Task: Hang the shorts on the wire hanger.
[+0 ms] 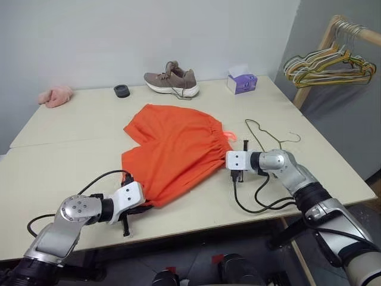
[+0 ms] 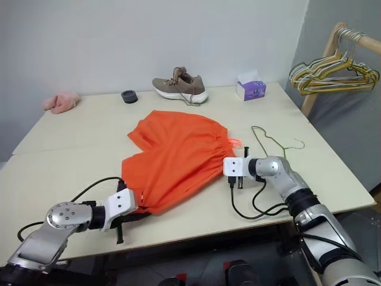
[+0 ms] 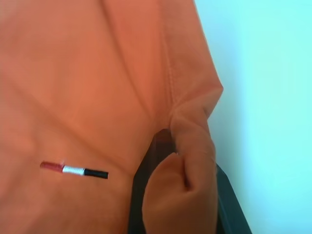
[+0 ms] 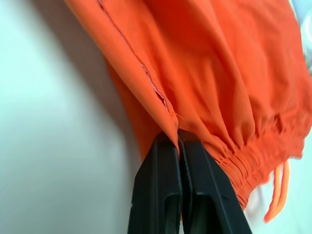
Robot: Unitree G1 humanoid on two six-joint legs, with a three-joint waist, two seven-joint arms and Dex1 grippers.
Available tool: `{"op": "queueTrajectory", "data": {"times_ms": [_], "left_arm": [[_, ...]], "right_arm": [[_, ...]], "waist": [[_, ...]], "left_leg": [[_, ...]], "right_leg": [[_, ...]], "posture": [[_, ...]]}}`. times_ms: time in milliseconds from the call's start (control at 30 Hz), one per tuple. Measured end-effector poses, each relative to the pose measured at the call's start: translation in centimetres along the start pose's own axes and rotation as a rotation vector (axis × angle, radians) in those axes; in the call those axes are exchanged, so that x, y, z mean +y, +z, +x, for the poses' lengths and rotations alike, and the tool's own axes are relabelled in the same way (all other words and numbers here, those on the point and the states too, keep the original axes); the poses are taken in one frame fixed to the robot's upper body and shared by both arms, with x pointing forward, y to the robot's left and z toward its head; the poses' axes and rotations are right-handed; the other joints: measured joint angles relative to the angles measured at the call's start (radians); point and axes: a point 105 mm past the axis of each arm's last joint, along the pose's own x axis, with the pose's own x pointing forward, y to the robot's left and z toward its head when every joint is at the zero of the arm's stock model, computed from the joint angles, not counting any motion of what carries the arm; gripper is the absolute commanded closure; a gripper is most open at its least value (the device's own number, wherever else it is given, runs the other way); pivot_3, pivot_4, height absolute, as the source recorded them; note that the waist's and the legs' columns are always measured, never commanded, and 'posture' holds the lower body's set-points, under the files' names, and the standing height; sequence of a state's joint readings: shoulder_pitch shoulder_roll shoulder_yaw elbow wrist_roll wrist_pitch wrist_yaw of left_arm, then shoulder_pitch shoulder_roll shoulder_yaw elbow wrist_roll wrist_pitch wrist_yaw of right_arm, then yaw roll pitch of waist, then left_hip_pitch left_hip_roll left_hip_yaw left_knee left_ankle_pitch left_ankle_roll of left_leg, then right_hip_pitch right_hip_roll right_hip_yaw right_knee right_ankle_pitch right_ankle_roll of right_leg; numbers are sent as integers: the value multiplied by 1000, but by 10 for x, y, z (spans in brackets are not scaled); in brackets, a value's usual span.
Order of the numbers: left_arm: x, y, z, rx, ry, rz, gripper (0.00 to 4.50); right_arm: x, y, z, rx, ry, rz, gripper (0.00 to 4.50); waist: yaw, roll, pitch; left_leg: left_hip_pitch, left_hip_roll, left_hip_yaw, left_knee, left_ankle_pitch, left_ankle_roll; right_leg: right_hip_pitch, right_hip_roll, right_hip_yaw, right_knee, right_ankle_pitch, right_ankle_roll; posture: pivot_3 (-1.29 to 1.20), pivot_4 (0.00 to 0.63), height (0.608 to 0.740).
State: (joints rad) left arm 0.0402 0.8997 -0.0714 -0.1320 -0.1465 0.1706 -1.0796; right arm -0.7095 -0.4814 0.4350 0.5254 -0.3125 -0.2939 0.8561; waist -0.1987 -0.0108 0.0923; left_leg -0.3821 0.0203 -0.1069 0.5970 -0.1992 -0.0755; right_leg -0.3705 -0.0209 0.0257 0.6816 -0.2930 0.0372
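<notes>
— So, where do the grippers stand?

— The right gripper (image 4: pixel 178 139) has its two black fingers pressed together on the side seam of the shorts (image 1: pixel 172 152), just below the gathered waistband. The left gripper (image 3: pixel 168 146) is clamped on a bunched fold at the hem of a leg, at the near corner of the garment.

— And how do the shorts lie?

— On the pale table (image 1: pixel 71 137), roughly in the middle, but with the near edge held up by the grippers. The waistband faces the robot's right, with the drawstring (image 1: pixel 229 134) trailing off that end; the legs run toward the left, so the long axis goes from the near left to the far right. A small red, white and black tag (image 3: pixel 73 170) shows on the fabric in the left wrist view.

— The wire hanger?

— The wire hanger (image 1: pixel 257 132) rests on the table just right of the waistband, behind the right gripper, its hook pointing right. It is not touching the shorts as far as I can tell.

— The rest of the room?

— Along the far edge of the table: a pink fluffy item (image 1: pixel 55 96), a small dark round object (image 1: pixel 121 90), a brown sneaker (image 1: pixel 171 80) and a purple tissue box (image 1: pixel 241 83). Behind is a plain pale wall. At the right, a wooden rack (image 1: pixel 324 50) carries a bunch of coloured hangers (image 1: pixel 330 67).
</notes>
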Motion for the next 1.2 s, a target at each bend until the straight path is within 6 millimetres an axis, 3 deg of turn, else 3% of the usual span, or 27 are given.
{"op": "queueTrajectory", "data": {"times_ms": [300,467,800,833,933,1200], "left_arm": [[-37,-1,-29,37,-205,-96,4500],[-61,-6,-34,61,-306,-134,4500],[-71,3,-30,16,-339,-175,4500],[-71,4,-29,11,-338,-189,4288],[-73,4,-27,1,-334,-226,3584],[-74,8,-26,-18,-324,-274,1167]], "right_arm": [[50,28,-40,-47,283,82,4453],[81,44,-61,-47,413,152,4453],[90,44,-62,-25,453,198,4453],[92,42,-65,-14,469,196,4484],[93,39,-69,3,486,189,3838],[100,44,-77,-31,571,176,1012]], "waist": [[4,0,0],[5,1,0],[3,0,0],[4,0,0],[4,0,0],[4,0,0]], "left_leg": [[0,5,0,0,0,0],[1,5,0,0,-1,-1],[1,6,1,0,-1,-1],[1,6,1,0,-1,-1],[1,6,0,0,-1,-1],[1,6,0,0,-1,-1]], "right_leg": [[0,3,-3,0,-2,-3],[0,3,-4,0,-5,-8],[0,3,-4,0,-5,-10],[0,3,-4,0,-5,-10],[0,3,-5,0,-4,-7],[0,3,-6,0,-6,-10]], "posture": [[-161,14,740],[-167,15,740],[-167,15,740],[-167,14,740],[-164,13,740],[-159,10,740]]}}
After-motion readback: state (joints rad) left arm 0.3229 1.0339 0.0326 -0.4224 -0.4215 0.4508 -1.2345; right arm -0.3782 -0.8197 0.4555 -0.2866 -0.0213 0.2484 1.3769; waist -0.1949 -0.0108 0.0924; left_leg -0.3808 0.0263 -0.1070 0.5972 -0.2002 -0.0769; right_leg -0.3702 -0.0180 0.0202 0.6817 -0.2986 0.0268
